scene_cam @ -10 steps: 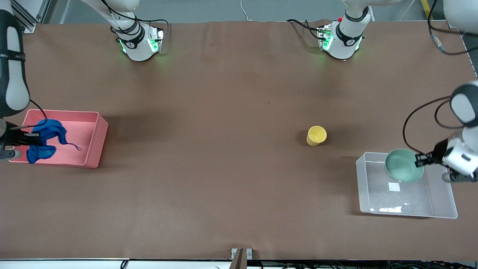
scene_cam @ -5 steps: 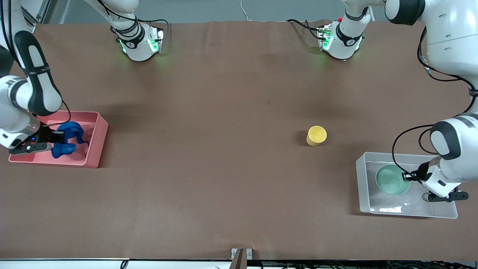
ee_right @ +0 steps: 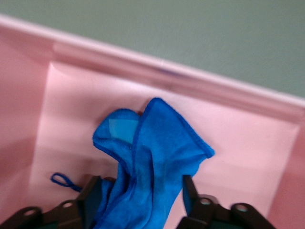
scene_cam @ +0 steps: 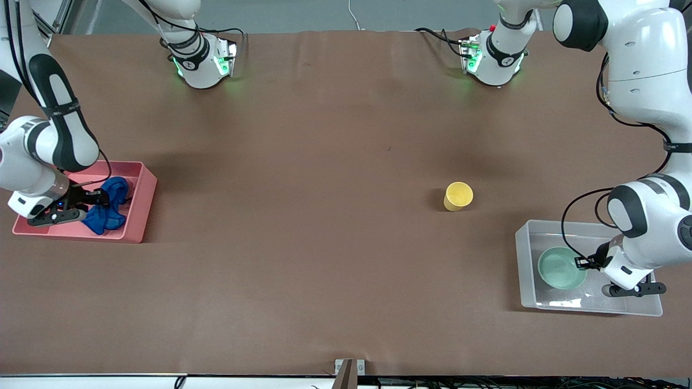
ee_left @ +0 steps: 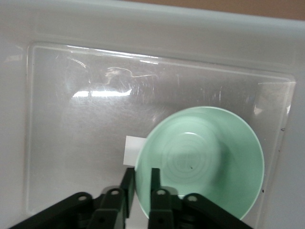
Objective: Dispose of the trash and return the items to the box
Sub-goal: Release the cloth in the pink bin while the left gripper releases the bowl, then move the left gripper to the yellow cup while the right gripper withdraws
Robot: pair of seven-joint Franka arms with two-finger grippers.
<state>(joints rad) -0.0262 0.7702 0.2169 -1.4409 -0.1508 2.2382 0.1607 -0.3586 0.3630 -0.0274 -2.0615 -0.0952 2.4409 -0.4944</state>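
The left pincer (scene_cam: 581, 263), at the frame's lower right, is letting go of the rim of the mint-green bowl (scene_cam: 561, 267) low inside the clear plastic bin (scene_cam: 589, 308); whether the bowl rests on the bin's floor cannot be told. The bowl looks rigid, light and smooth, so a rim grip probably suits it. At middle left the right pincer (scene_cam: 100, 197) stands spread around the blue cloth (scene_cam: 111, 208), which lies crumpled in the pink bin (scene_cam: 141, 205); soft and limp, it would best be taken at a bunched fold. The yellow cup (scene_cam: 458, 195) stands on the table (scene_cam: 324, 259) right of centre, likely light and thin-walled.
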